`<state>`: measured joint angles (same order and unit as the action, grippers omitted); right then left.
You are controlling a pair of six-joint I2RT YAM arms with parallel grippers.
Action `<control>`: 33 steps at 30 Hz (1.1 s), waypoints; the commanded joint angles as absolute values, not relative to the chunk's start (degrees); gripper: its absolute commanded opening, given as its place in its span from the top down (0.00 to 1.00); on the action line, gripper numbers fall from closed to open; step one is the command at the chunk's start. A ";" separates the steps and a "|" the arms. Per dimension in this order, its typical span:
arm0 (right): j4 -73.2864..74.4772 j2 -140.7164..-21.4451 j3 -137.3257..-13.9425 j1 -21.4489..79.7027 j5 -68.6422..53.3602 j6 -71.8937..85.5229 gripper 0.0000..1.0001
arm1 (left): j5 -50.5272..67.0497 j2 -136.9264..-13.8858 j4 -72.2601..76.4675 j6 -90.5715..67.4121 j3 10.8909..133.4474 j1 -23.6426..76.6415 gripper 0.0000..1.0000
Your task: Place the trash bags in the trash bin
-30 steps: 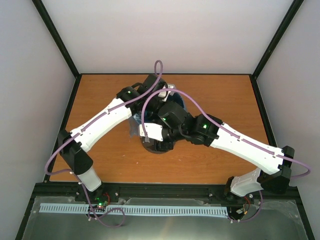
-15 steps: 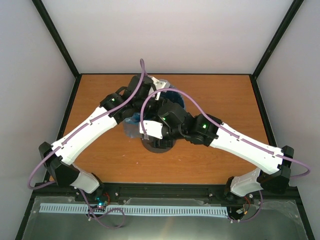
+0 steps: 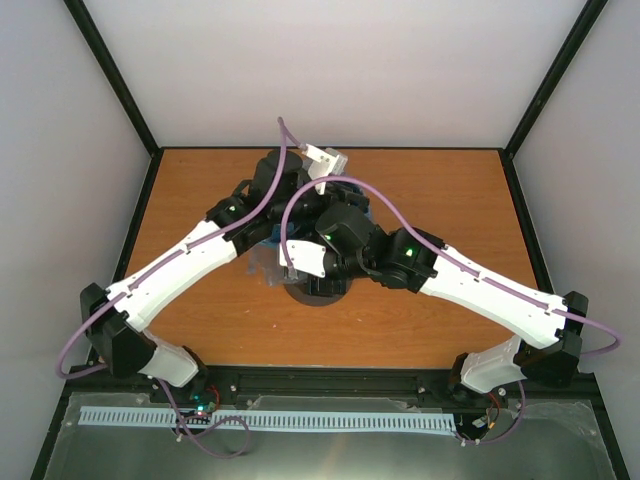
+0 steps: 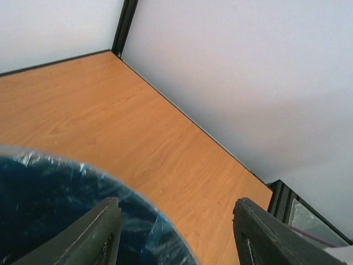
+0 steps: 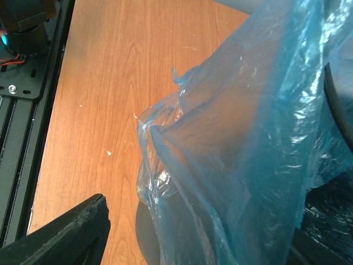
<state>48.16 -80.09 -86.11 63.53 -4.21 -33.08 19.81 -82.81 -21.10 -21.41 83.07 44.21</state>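
The trash bin (image 3: 312,292) stands on the table (image 3: 450,210) about midway between the left and right edges, a little nearer the far edge, and both wrists hide most of it. The trash bag (image 3: 262,250) is partly in it. In the left wrist view its glossy blue plastic lines the dark mouth, and in the right wrist view a loose, wrinkled fold hangs outside on the side toward the left edge. The left fingers (image 4: 102,232) are spread wide just above the lined rim, with nothing between them. Only one of the right fingers (image 5: 71,234) shows. It sits far out to one side, so they stand spread — the hanging fold covers the other.
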 commanded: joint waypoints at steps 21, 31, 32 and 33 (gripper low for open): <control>52.42 -66.97 -91.27 40.34 -18.08 -29.61 0.18 | 4.30 -70.29 -21.01 -15.86 87.66 32.17 0.18; 48.79 -65.47 -77.50 9.41 -31.29 -23.71 0.18 | -0.26 -51.63 -24.18 -28.68 60.32 21.16 0.17; 49.26 -65.95 -76.16 6.51 -33.69 -25.24 0.19 | 0.36 -50.57 -24.04 -28.56 59.01 20.46 0.18; 49.67 -66.20 -75.10 5.52 -35.26 -27.11 0.20 | 0.73 -49.63 -24.27 -28.16 57.72 20.06 0.19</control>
